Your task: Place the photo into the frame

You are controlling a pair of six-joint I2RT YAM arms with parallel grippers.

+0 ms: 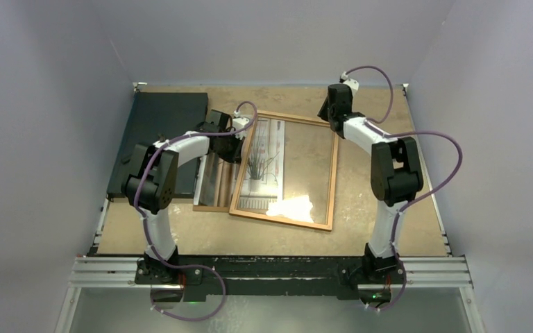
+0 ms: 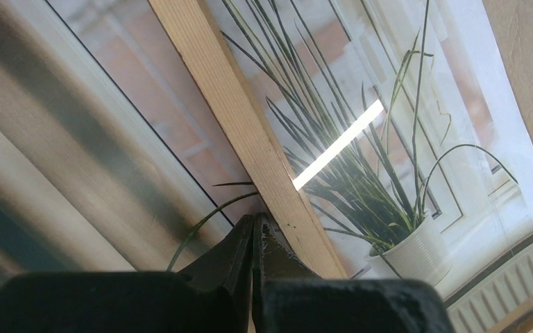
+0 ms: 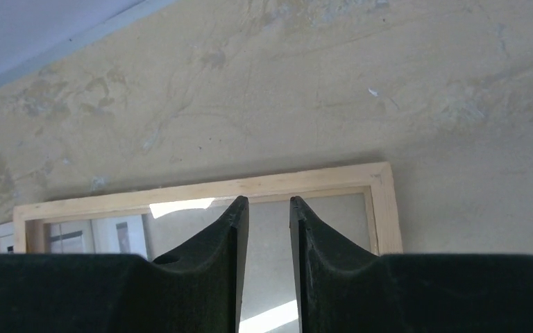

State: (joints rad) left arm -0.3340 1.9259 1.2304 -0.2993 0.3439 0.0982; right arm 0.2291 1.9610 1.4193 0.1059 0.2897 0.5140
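Wood frame [image 1: 334,180] runs lengthwise away from you. The photo [image 1: 264,166] lies under its rail, right at your left hand [image 2: 253,223], tips together. Right hand [image 3: 265,205], slightly parted and empty, is just short of the far rail.

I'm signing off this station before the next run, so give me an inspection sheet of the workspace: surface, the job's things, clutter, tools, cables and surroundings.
Surface: tan, stained table.
Job's things: the frame lies flat mid-table. The photo lies under its left rail, partly inside the border and partly sticking out to the left. It is not yet seated.
Clutter: a dark mat at the far left.
Grippers: left tool shut, tips at the frame's left rail over the photo. Right tool open by a narrow gap, nothing between, above the frame's far rail near its right corner.
Cables: purple cables loop free off both arms.
Surroundings: plain pale walls on three sides.
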